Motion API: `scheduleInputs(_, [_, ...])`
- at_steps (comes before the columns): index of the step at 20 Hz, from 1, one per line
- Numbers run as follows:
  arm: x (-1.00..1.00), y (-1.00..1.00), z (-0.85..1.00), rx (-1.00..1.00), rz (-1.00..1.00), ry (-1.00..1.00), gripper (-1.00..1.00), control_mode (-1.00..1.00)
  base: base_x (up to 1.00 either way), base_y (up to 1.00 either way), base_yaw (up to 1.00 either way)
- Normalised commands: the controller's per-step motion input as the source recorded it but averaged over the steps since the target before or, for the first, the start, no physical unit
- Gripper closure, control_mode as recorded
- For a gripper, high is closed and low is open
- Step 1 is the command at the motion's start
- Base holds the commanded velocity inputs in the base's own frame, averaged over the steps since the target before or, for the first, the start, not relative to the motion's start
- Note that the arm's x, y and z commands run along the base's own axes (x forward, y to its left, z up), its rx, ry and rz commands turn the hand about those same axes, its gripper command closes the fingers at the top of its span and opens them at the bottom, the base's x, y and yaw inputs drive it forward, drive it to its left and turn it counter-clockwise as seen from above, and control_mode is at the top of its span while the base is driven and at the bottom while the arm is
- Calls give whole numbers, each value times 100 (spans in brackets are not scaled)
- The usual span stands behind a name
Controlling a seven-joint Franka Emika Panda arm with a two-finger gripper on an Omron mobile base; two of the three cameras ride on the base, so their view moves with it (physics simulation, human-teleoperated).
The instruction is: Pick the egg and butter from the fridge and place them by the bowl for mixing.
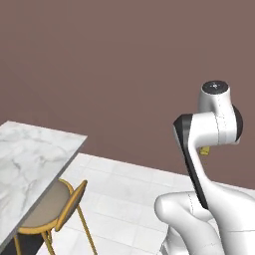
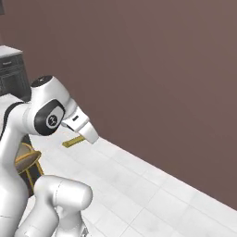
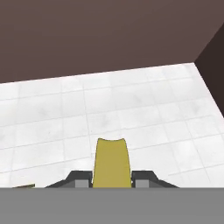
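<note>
Between my fingertips: my pincer is closed narrow on the butter, the yellow stick jutting forward past both dark tips.
Grip: the stick sits square between the tips, so I judge the hold sound; I keep the squeeze steady and do not regrip in mid-air.
Butter from the side: in the right base view the butter pokes out level below my white hand, well above the floor.
Under the butter: white floor tiles and nothing to catch a slip, so I avoid jerks and quick wrist rolls.
Beyond: a brown wall stands ahead, meeting a darker wall at the far right corner of the floor.
Left side: the marble counter shows its near corner, with a yellow stool tucked under its edge.
Step in hand: I judge this to be the carry towards the bowl, whose place I cannot tell.
Doing it well: keep the stick level, arrive above the counter's edge, lower until it rests, then let go.
</note>
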Motion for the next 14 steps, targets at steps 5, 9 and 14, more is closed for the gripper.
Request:
scheduleInputs(5, [0,0,0,0,0,0,100,100,78,-15,27])
scheduleInputs(9, [0,0,0,0,0,0,100,100,77,-14,30])
scheduleInputs(14, [0,0,0,0,0,0,100,100,77,-12,35])
